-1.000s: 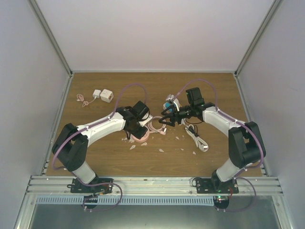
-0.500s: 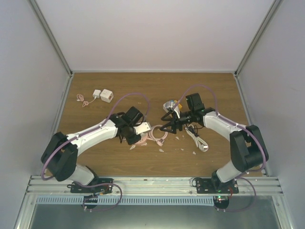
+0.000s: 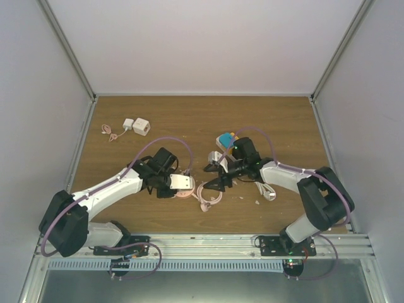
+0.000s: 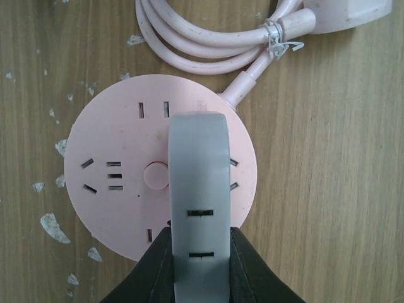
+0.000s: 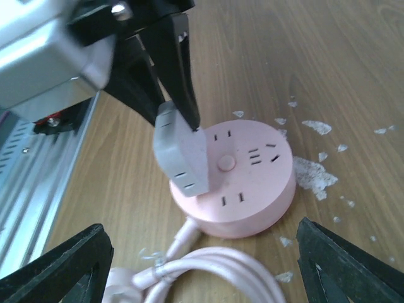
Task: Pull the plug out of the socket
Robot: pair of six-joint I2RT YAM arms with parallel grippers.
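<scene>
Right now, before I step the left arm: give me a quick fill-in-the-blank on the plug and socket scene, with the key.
1. The tool clamping the grey plug belongs to the ___ arm.
2. The round socket beneath the plug is coloured ___.
3. The right tool hovers near the socket with its jaws ___.
4. The socket sits on a ___ table.

Missing words: left; pink; open; wooden

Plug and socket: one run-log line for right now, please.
left gripper: shut on grey plug | grey plug: tilted over pink socket, prongs hidden | right gripper: open, facing pink socket, apart
</scene>
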